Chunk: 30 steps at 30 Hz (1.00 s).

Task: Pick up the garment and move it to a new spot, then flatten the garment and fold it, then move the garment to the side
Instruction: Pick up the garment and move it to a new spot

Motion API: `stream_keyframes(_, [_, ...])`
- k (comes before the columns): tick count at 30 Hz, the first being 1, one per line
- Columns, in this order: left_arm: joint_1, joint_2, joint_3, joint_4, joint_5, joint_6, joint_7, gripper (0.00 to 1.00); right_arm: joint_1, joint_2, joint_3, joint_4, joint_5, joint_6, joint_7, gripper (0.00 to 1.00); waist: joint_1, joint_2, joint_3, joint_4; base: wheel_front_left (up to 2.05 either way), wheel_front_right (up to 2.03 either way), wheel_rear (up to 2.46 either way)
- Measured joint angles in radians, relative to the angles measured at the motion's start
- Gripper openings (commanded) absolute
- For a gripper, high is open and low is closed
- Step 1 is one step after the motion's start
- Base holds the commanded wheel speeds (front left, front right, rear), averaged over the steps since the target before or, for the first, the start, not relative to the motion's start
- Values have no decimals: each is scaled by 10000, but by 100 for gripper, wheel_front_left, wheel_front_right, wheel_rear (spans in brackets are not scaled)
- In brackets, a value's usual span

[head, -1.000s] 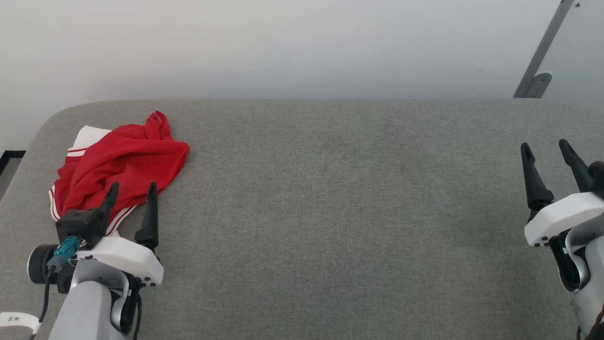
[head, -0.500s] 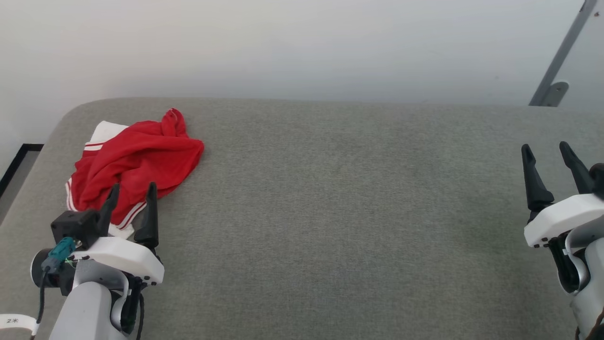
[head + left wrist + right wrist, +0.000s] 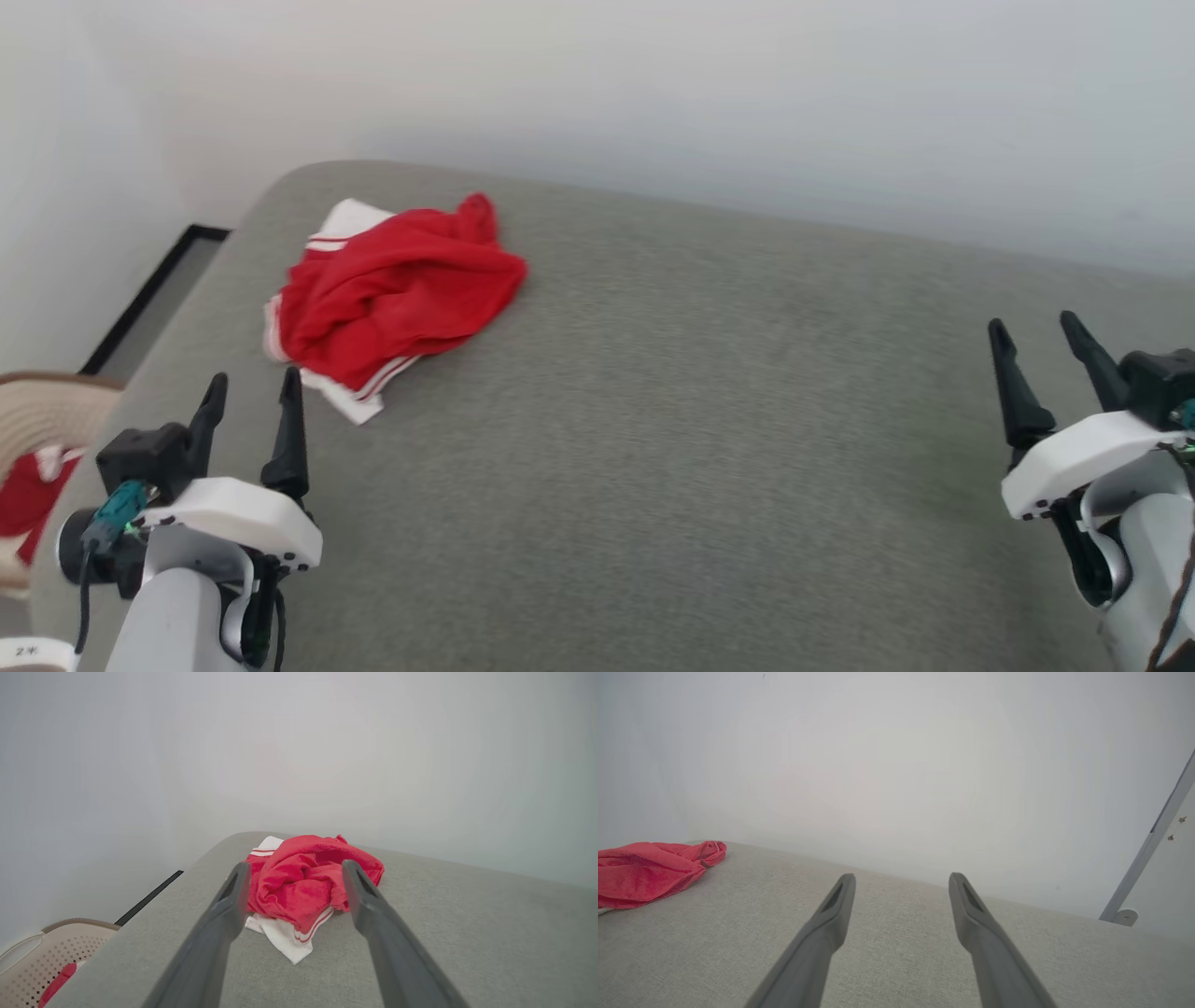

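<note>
Garment point(image 3: 401, 289) crumpled in heap, 10 o'clock on grey pad point(image 3: 700, 448), near far-left corner. Left gripper point(image 3: 254, 383) at 7 o'clock, jaws wide, empty, aimed at heap, likely lining up pick. Right gripper point(image 3: 1033, 327) at 4 o'clock, jaws wide, empty, well apart, moving as robot turns.

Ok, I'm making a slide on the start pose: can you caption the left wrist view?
Open left gripper aimed at a crumpled red shirt on the grey surface, not yet touching it.

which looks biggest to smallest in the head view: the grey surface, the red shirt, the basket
1. grey surface
2. red shirt
3. basket, though the picture's edge cuts it off, so unsure
</note>
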Motion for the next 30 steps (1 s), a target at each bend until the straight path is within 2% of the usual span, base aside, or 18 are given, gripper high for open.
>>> stream_keyframes(18, [939,-696,1290,-671,453,192,-8,100,-193,372,859,-56,151,0,0,100,-1,0,-52,2511,0,0,0])
stream_keyframes(30, [1614,-1104,2230,-1778,683,307,-8,100,-1450,619,2144,397,464,2,0,100,-1,0,478,2909,0,0,0])
